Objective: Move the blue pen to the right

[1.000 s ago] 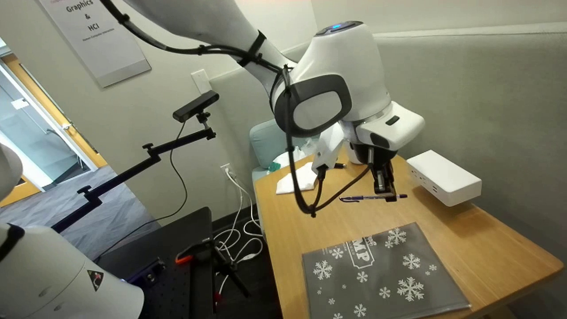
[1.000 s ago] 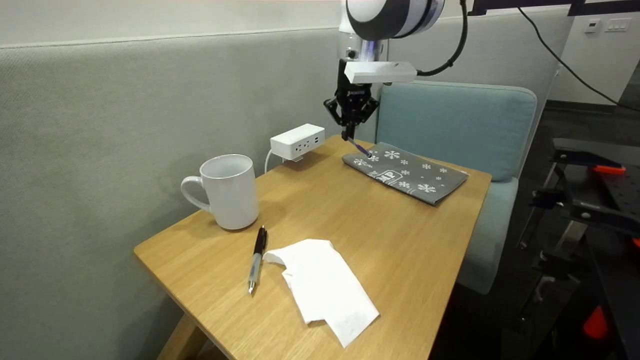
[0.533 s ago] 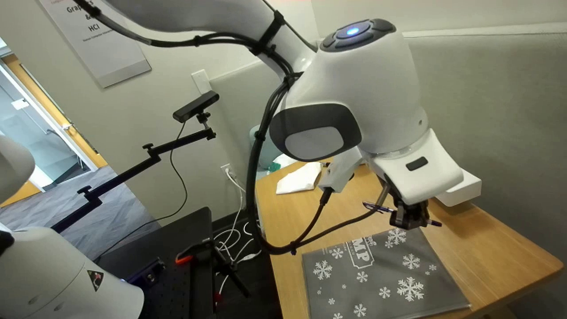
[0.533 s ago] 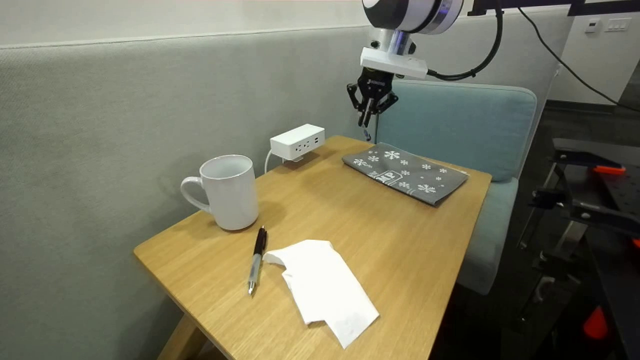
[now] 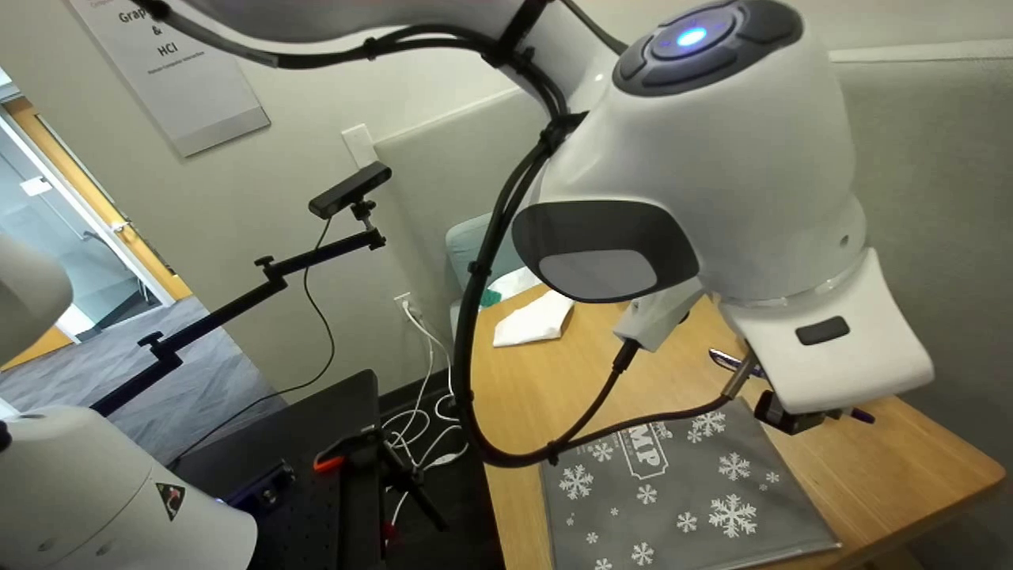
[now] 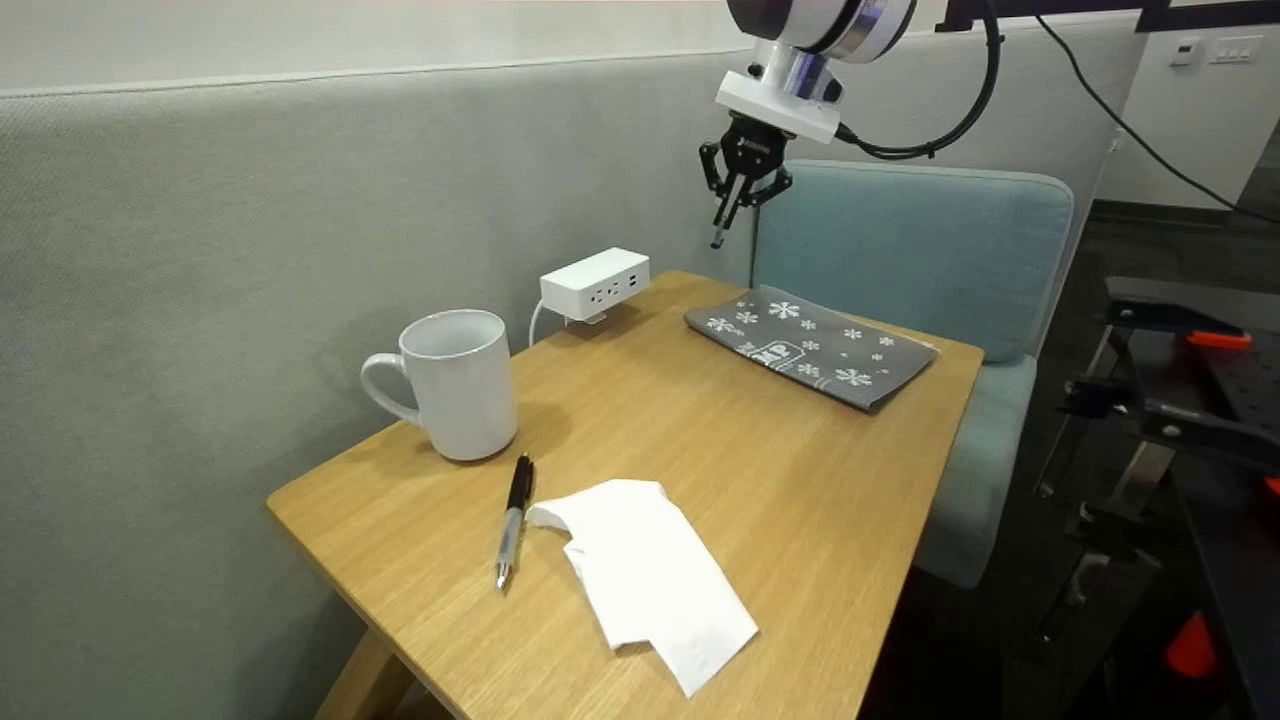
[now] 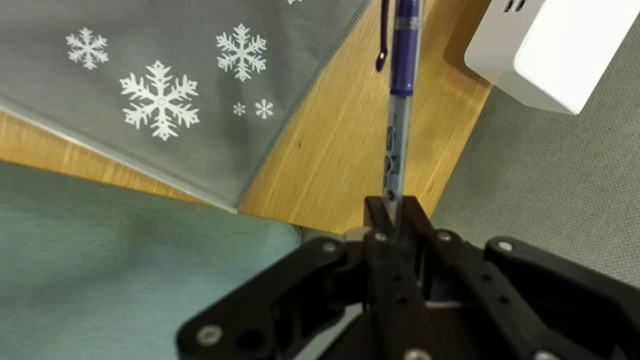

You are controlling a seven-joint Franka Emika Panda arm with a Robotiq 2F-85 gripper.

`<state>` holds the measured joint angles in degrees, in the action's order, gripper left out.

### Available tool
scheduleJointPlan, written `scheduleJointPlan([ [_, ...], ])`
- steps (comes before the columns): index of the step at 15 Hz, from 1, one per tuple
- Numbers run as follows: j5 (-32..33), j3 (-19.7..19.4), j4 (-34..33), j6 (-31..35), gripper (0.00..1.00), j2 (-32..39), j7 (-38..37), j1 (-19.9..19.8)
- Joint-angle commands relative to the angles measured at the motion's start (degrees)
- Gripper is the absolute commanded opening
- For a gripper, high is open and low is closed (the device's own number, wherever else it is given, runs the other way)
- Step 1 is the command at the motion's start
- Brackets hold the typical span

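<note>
The blue pen (image 7: pixel 406 65) is a clear-barrelled pen with a dark blue-purple cap and clip. My gripper (image 7: pixel 393 207) is shut on its barrel, and the capped end points up and out of the wrist view. In an exterior view, the pen's clip end (image 5: pixel 724 360) and far tip show on either side of the gripper (image 5: pixel 787 413), partly hidden by the arm. In an exterior view, the gripper (image 6: pixel 722 232) is tilted and raised above the table's far end, beyond the white box (image 6: pixel 595 283). The pen is hard to make out there.
A grey snowflake bag (image 6: pixel 810 345) lies flat on the wooden table (image 6: pixel 700 470) near the gripper. A white mug (image 6: pixel 458 385), a black-and-grey pen (image 6: pixel 514 520) and a white napkin (image 6: pixel 650 580) are at the opposite end. A fabric wall and teal seat (image 6: pixel 910 250) border the table.
The arm has carried the held pen right in one exterior view, away from the mug end of the table. The gripper has risen and tilted. The objects on the table have not moved.
</note>
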<state>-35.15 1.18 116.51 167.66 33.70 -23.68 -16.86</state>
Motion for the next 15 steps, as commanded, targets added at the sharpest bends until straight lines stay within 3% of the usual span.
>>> scheduleJointPlan([
  [1,-1.11,-0.97,-0.30,-0.40,0.11,0.12,0.67,1.12],
  [2,-1.10,-0.95,-0.34,-0.39,0.03,0.19,0.66,1.21],
  [8,-1.09,-2.95,-7.11,-1.46,0.03,5.77,-1.58,0.82],
  [15,-1.46,-0.34,-17.63,-1.96,0.03,15.31,-0.13,-1.35],
])
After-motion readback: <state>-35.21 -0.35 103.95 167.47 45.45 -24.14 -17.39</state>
